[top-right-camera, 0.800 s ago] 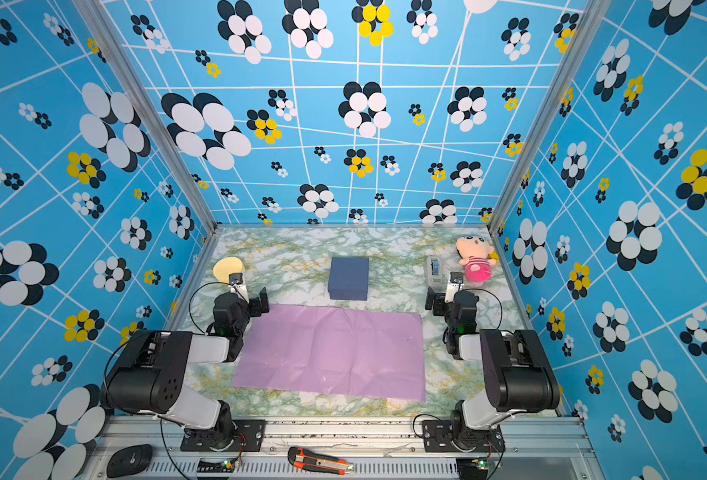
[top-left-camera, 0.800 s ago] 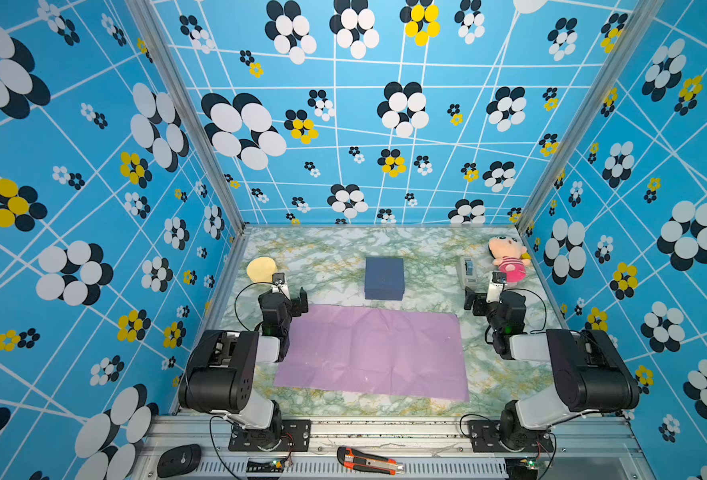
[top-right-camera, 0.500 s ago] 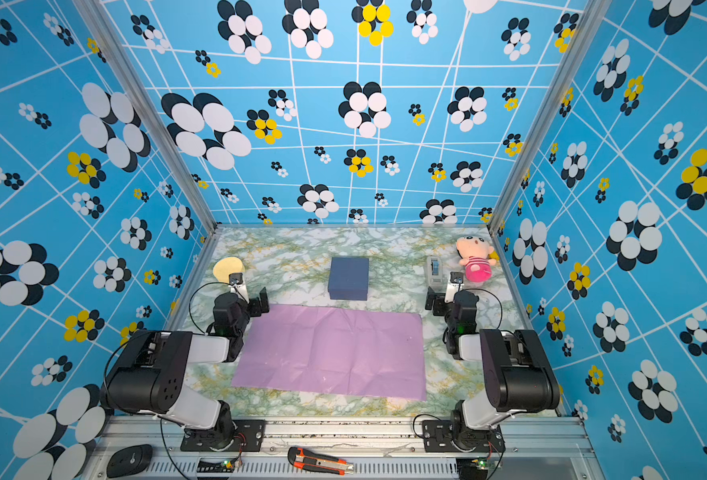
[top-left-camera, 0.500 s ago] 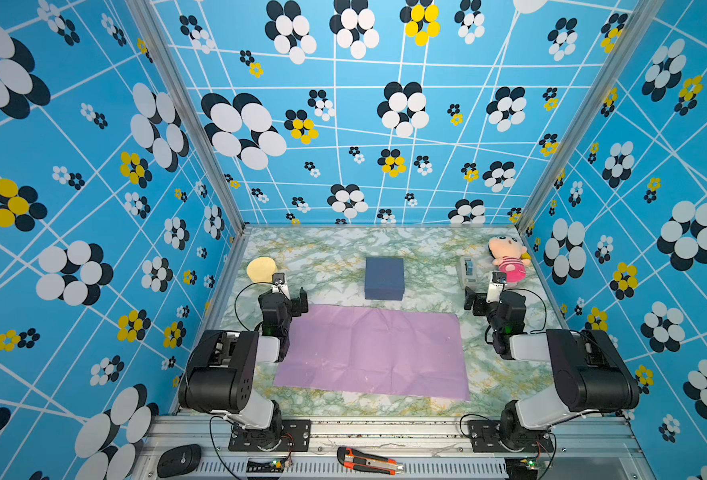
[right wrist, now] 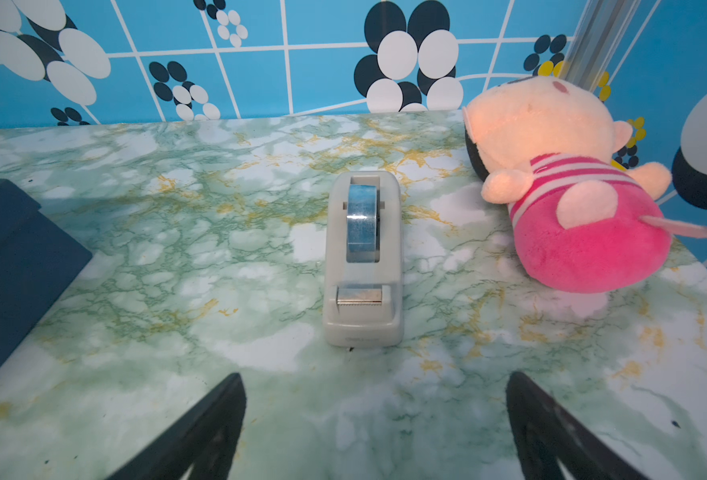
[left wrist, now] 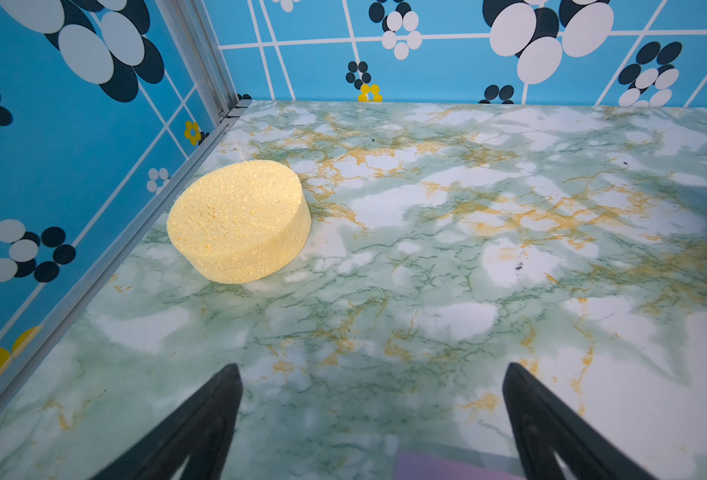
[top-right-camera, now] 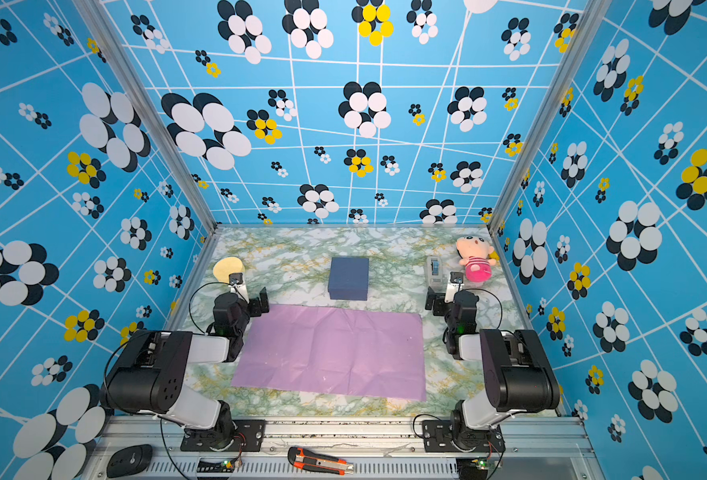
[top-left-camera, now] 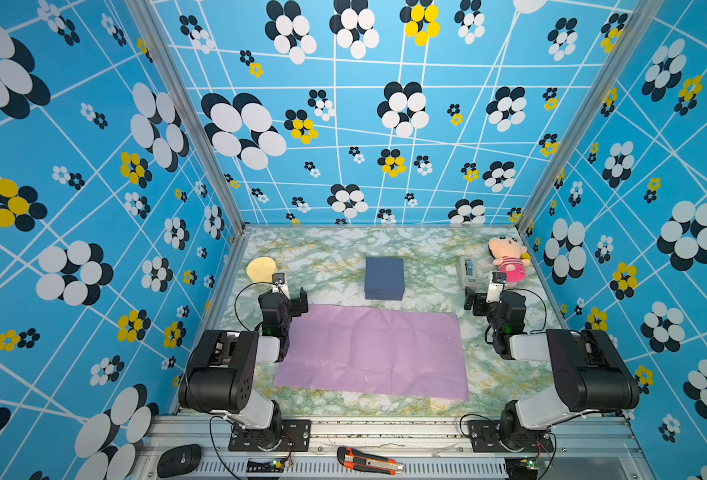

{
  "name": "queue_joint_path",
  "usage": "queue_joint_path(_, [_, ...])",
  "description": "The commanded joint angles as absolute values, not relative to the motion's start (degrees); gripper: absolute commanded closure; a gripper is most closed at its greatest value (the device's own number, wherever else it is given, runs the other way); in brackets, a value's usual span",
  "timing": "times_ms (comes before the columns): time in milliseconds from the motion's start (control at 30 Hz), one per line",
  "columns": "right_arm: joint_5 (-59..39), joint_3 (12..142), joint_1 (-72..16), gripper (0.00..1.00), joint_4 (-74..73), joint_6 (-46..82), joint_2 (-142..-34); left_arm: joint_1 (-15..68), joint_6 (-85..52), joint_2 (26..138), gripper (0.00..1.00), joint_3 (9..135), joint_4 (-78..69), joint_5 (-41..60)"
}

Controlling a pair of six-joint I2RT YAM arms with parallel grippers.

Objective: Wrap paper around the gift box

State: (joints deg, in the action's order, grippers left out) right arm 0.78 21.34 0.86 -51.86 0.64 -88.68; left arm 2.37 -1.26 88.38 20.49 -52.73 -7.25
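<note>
Marbled table [top-left-camera: 335, 257] bears gift box [top-left-camera: 384, 277]; apart from left hand [top-left-camera: 290, 296], right hand [top-left-camera: 483, 298].

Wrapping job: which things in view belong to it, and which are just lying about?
Belongs to the job: gift box; paper; tape dispenser, probably for sealing.

Lying about: yellow sponge; plush doll; utility knife and black mouse, both on the front rail.
</note>
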Motion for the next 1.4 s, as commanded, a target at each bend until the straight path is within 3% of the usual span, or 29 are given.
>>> queue_joint_path(0, [1.41, 21.97, 0.52, 0.01, -52.08, 0.9, -88.48, 2.42, -0.8, 88.51, 0.01, 21.7, -52.82, -6.5])
queue_joint_path(633, [0.16, 21.71, 0.46, 0.01, -51.65, 0.3, -86.36, 2.94, 0.02, 87.84, 0.01, 21.43, -53.03, -6.45])
queue_joint_path(800, [2.04, 34.54, -1.02, 0.01, -12.08, 7.2, -69.72, 6.57, 3.59, 78.17, 0.0, 25.96, -37.67, -8.17])
queue_joint_path(967, [6.85, 42.22, -13.21, 0.0, 6.62, 8.37, -63.17, 8.97, 1.84, 73.95, 0.02, 37.57, -20.4, -4.34])
queue_joint_path(1167, [2.0, 43.31, -29.25, 0.01, 13.05, 21.86, -63.7, 11.57, 0.09, 83.54, 0.03, 57.11, -4.28, 5.65])
queue_joint_path(1367, [-1.78, 42.07, -43.08, 0.2, 6.24, 30.53, -69.5, 14.27, 0.34, 97.49, 0.05, 72.91, 3.4, 12.66])
